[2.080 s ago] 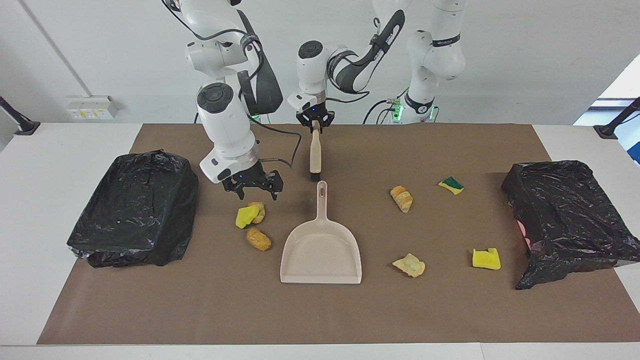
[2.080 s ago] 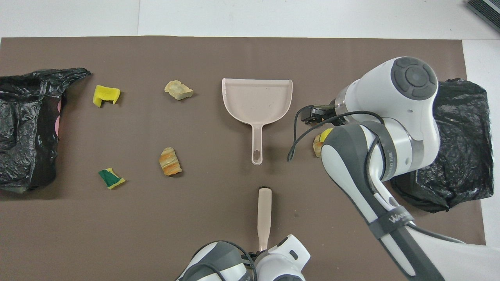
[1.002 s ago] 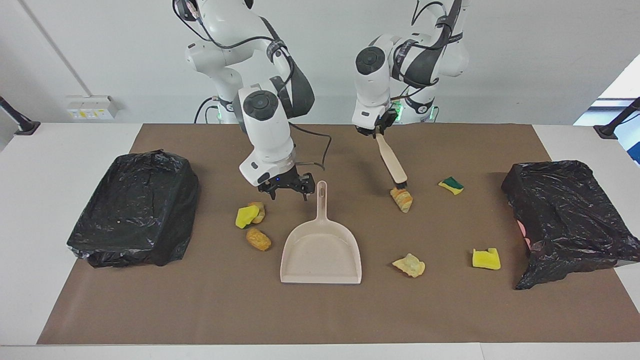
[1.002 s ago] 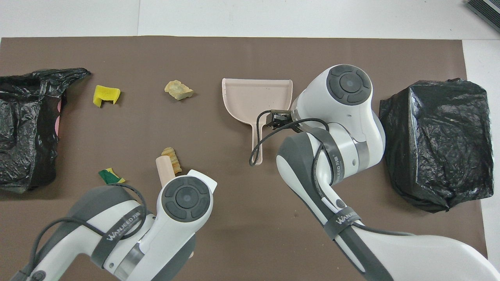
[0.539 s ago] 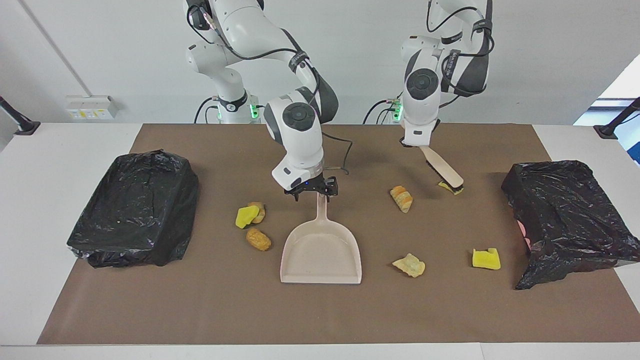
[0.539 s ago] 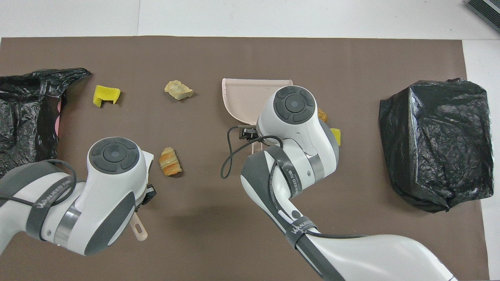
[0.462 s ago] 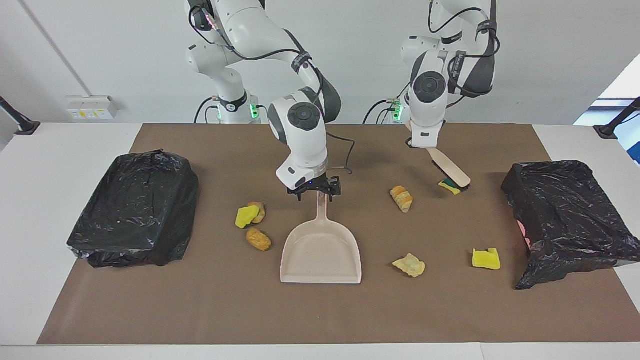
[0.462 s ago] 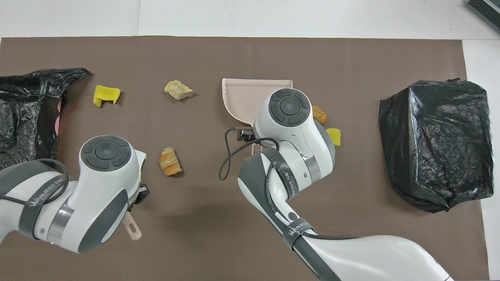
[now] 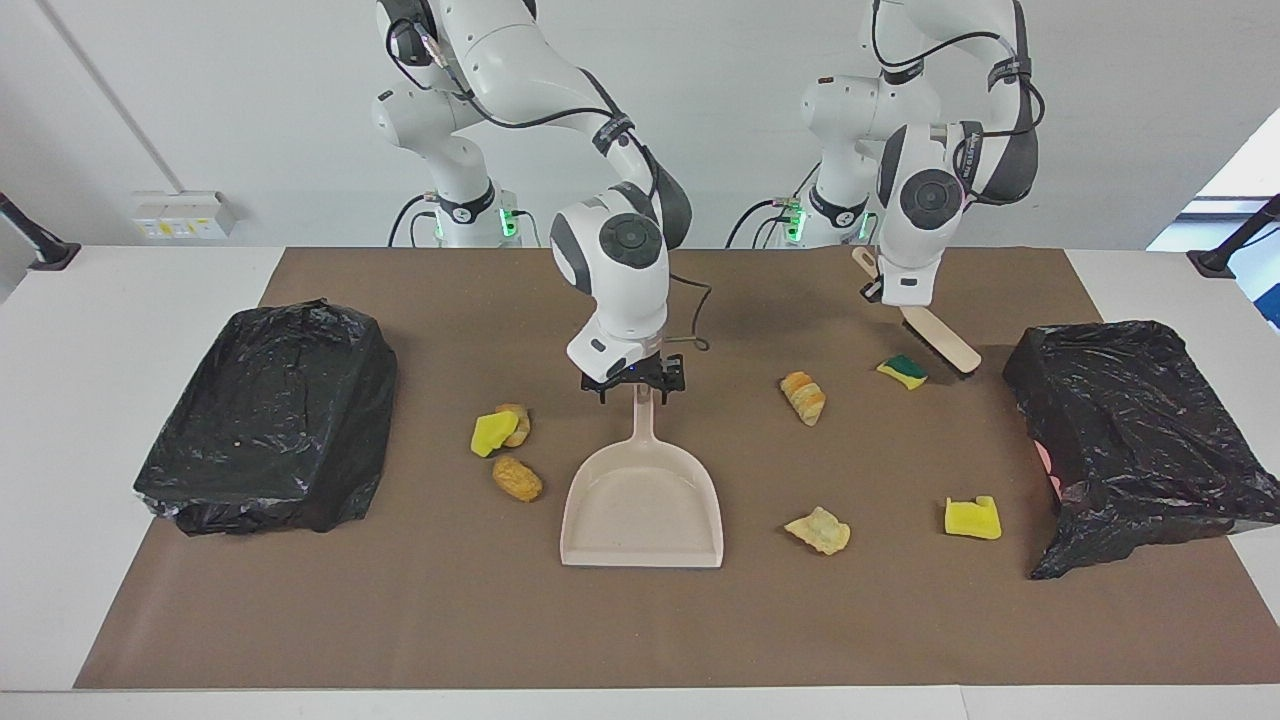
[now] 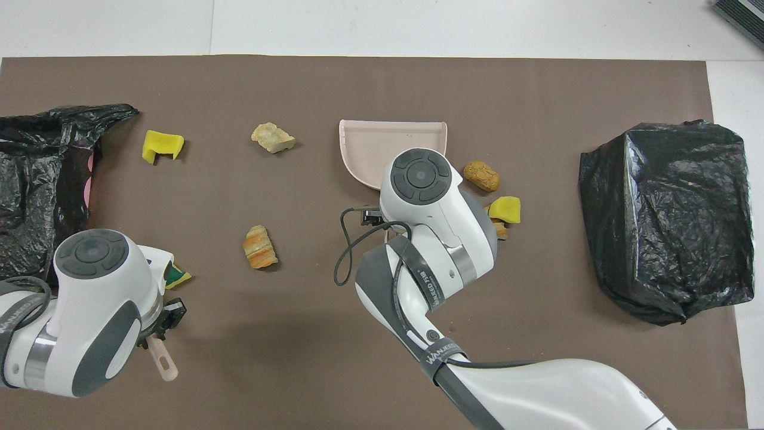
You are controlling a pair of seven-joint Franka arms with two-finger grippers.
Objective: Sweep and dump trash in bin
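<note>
Lying on the mat: seven scraps (image 9: 803, 396), two bins (image 9: 268, 415), one dustpan (image 9: 642, 500)

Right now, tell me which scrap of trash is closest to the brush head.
The green-backed sponge piece, lying right beside the brush in the left gripper. It's the only scrap with a dark green side.
</note>
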